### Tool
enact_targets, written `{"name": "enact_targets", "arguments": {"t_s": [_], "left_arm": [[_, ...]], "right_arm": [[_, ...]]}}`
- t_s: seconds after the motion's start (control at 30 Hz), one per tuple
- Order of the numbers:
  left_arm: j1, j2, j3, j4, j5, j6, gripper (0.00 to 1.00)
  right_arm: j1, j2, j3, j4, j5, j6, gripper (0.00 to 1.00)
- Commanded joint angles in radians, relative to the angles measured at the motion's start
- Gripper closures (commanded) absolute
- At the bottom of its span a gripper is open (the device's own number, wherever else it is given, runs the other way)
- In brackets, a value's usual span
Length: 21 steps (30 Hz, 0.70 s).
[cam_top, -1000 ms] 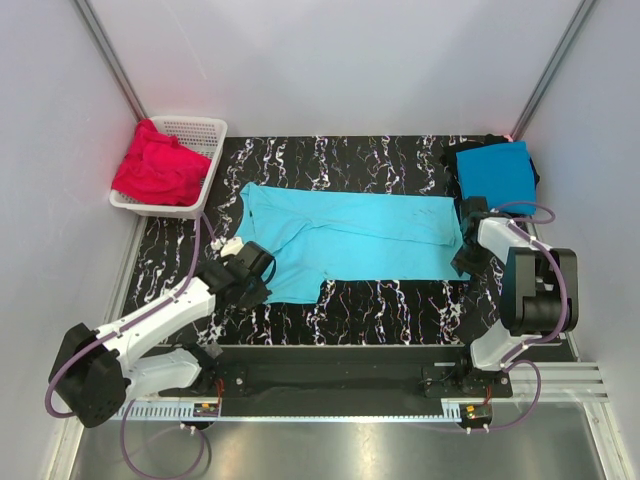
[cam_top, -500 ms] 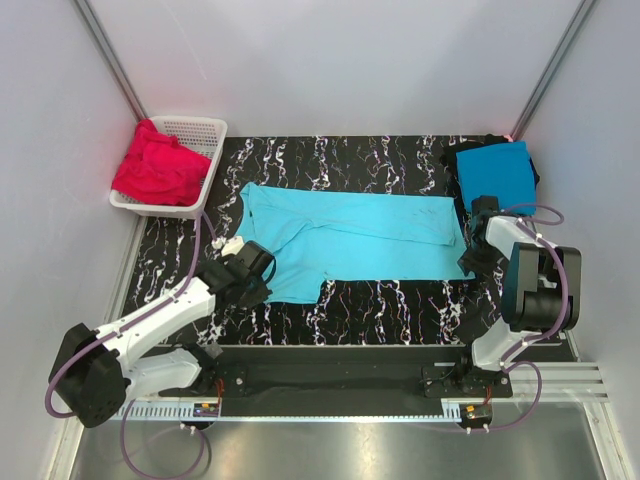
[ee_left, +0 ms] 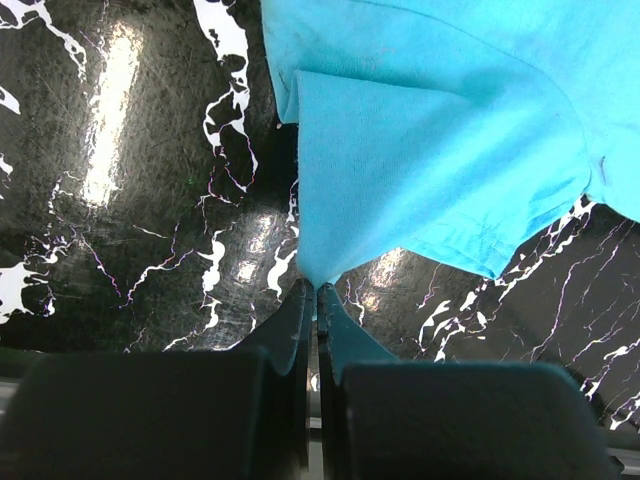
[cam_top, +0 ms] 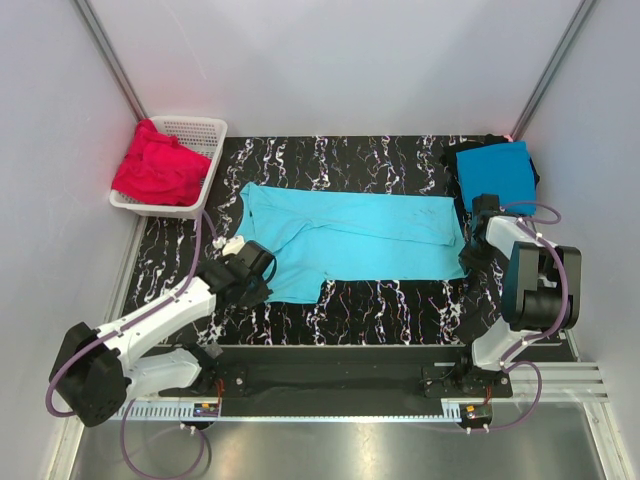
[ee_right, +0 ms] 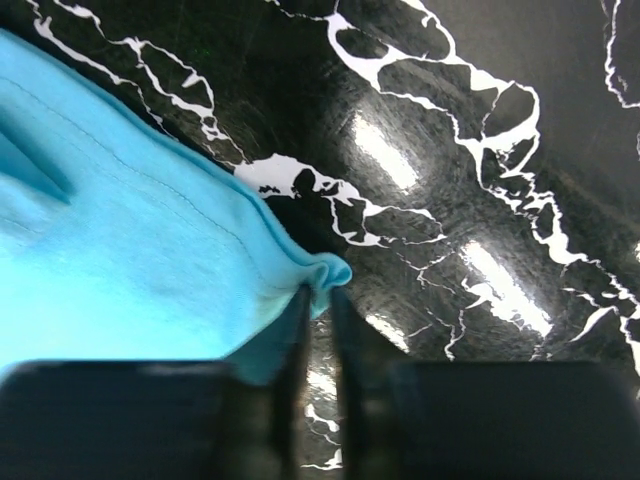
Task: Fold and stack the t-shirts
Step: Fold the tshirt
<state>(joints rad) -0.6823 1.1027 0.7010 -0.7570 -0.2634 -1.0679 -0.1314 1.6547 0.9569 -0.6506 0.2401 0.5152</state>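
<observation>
Left gripper (ee_left: 315,291) is clamped right down on a near corner of the turquoise t-shirt (ee_left: 430,150), with the cloth pinched at the very tips. Right gripper (ee_right: 318,292) has its jaws narrow around the opposite near corner. The hem is bunched up between them, so that looks like a pinch too.

Each arm has its own end, and neither needs to reach across. From both grippers the shirt runs away toward the far side of the table (cam_top: 380,300). Its long axis goes left to right, spanning the gap between the two arms. Likely next move is lifting that near edge and carrying it over toward the far one, which only works if both corners travel together.

Count-wise:
- one turquoise, partly folded
- one blue t-shirt (cam_top: 495,172), folded at far right
- one black t-shirt (cam_top: 449,160) underneath the blue
- red t-shirts (cam_top: 155,168) heaped in the one basket (cam_top: 196,126), can't tell how many
</observation>
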Motion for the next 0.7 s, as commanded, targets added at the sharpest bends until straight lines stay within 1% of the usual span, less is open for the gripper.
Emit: {"name": "enact_targets", "arguments": {"t_s": [0.0,0.07,0.13,0.37,0.47,0.67], "left_arm": [[0.003,0.000,0.015,0.027,0.006,0.019,1.00],[0.003,-0.001,0.011,0.027,0.006,0.020,1.00],[0.003,-0.003,0.009,0.027,0.006,0.020,1.00],[0.003,-0.010,0.011,0.025,0.009,0.022,1.00],[0.003,-0.038,0.023,0.018,-0.002,0.028,1.00],[0.003,-0.087,0.081,-0.024,-0.080,0.046,1.00]], "right_arm": [[-0.010,0.022,0.005,0.012,-0.015,0.000,0.86],[-0.010,0.024,0.008,0.011,-0.006,0.003,0.98],[-0.010,0.022,0.009,0.006,-0.001,0.002,1.00],[-0.010,-0.021,0.013,-0.004,-0.007,0.003,1.00],[-0.008,-0.062,0.028,-0.027,-0.004,0.002,1.00],[-0.008,-0.142,0.085,-0.089,-0.004,-0.006,1.00]]}}
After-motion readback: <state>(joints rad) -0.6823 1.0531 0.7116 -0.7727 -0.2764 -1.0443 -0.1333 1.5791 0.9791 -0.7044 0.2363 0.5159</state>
